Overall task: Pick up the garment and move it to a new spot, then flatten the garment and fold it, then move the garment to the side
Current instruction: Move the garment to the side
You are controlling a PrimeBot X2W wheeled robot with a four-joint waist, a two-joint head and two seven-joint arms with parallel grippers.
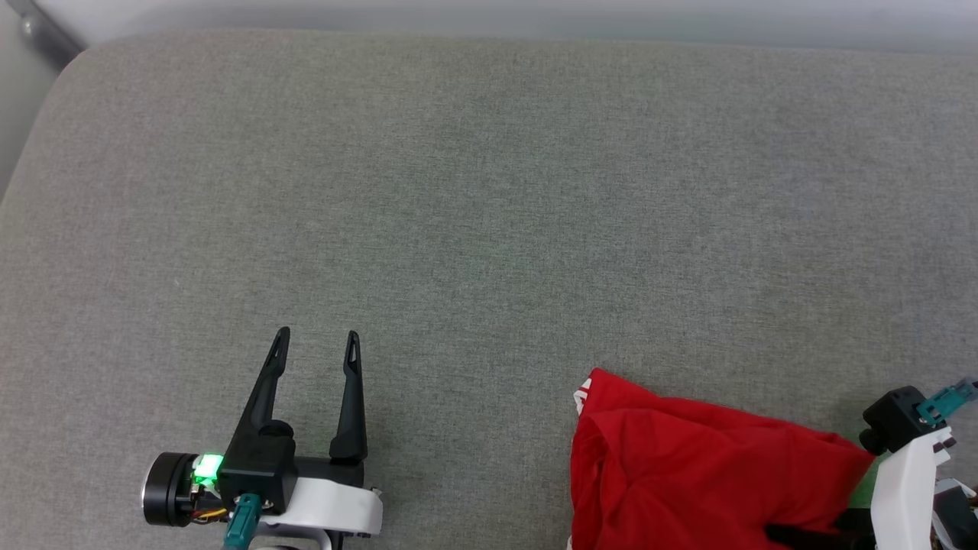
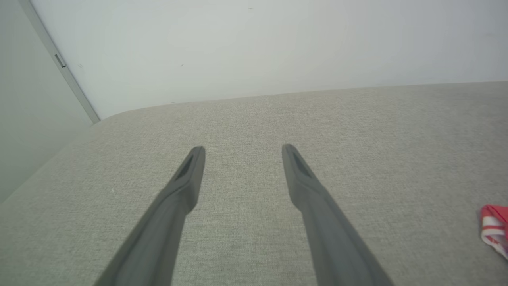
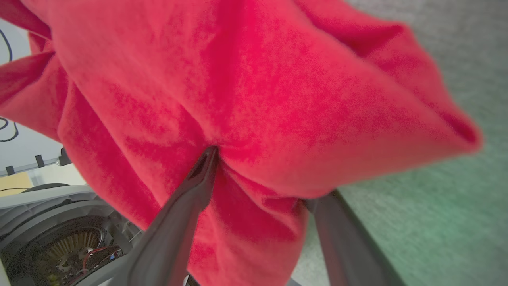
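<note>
Grey upholstered surface (image 1: 489,191) is stretching wide beneath your two arms. Your right gripper (image 3: 265,174) is standing with its jaws spread wide, not pinching. One finger is pressing its tip into a fold of the garment (image 1: 688,473), while the other is running under the cloth, which is bunching between and over both. The garment is lying rumpled at the near right of the head view. Its striped trim (image 1: 581,397) is poking out on the side facing your left gripper (image 1: 318,333), which is hanging agape over bare fabric, well apart from the cloth.

The pose is fitting either jaws about to close on the heap or jaws letting it go. If you are closing, you are wanting a thick bunch seated deep between the fingers, not a single layer at the tips. If you are releasing, you are wanting to back out along the fingers' own line so that no fold is snagging. Behind it all, a pale wall (image 2: 278,39) is closing off the scene.
</note>
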